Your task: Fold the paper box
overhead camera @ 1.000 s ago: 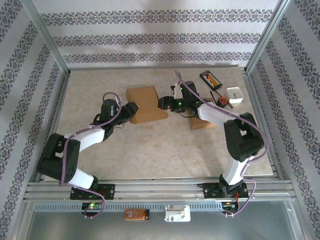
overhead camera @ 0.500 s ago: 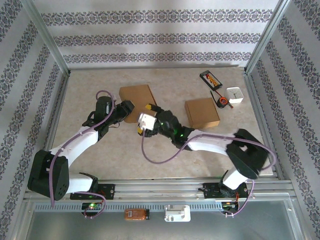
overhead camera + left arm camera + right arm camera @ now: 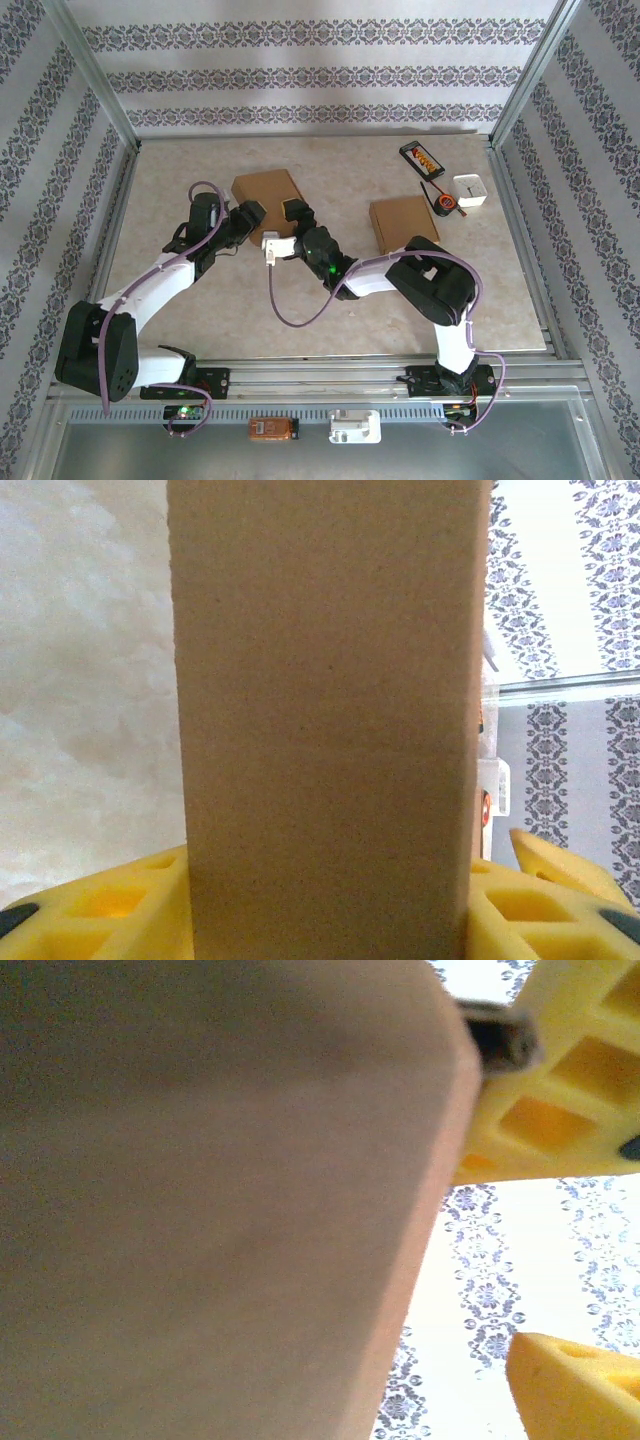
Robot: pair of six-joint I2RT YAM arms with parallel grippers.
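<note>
The right gripper (image 3: 295,212) has moved up against the cardboard box (image 3: 264,190), left of centre on the surface (image 3: 300,310); its fingers stand spread. The left gripper (image 3: 250,215) pinches the box's near edge.

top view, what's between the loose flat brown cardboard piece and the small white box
A small round black-and-orange object lies between the flat brown cardboard piece and the small white box, in the top view.

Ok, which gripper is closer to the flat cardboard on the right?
Right. The right gripper sits at the right edge of the box, left of the cardboard; the left gripper holds the box, farther left.
</note>
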